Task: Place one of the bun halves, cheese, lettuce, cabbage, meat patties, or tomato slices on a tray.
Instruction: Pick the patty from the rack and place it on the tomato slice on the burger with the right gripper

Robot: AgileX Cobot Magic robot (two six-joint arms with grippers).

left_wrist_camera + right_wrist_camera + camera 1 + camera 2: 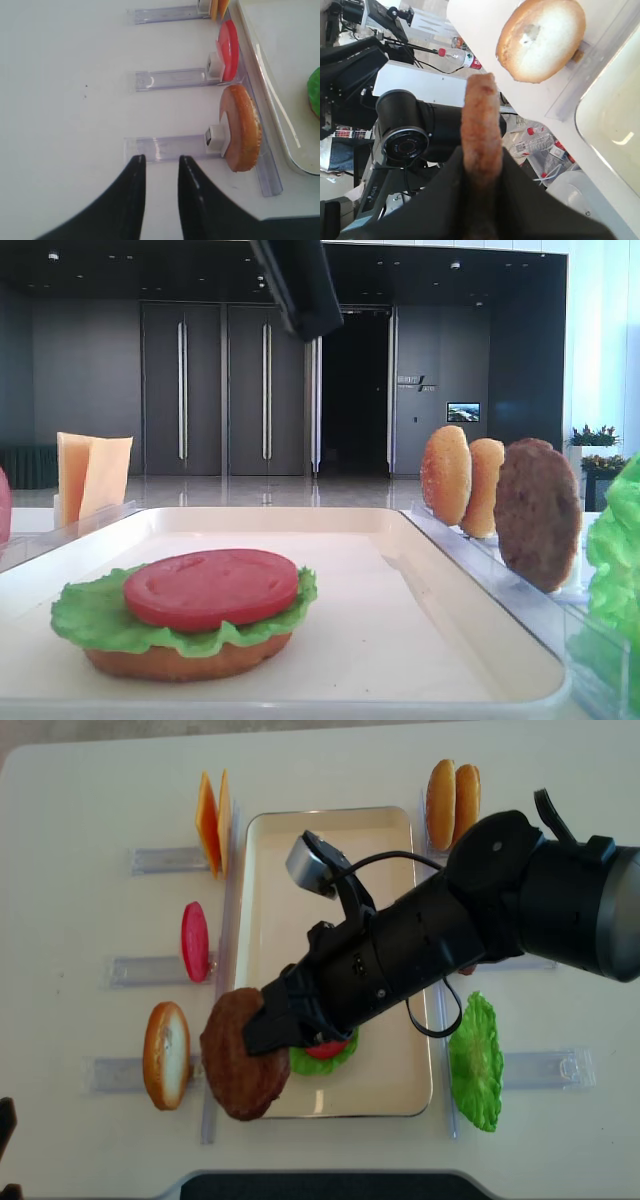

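My right gripper [262, 1032] reaches across the cream tray [390, 840] and is shut on a dark-brown meat patty [240, 1065], which hangs over the tray's near-left corner. The right wrist view shows that patty [481, 125] edge-on between the black fingers. On the tray sits a stack: flat bun half [190, 658], lettuce [90, 615], tomato slice [210, 587]. My left gripper [161, 159] hovers over bare table by a clear rack [170, 147], jaws slightly apart, nothing between them. A bun half [242, 127] stands on that rack.
Clear racks flank the tray. On the left stand cheese slices [212, 820], a tomato slice [195, 940] and a bun half [165, 1055]. On the right are two bun halves [450, 790], a second patty [537, 512] and a lettuce leaf [478, 1060].
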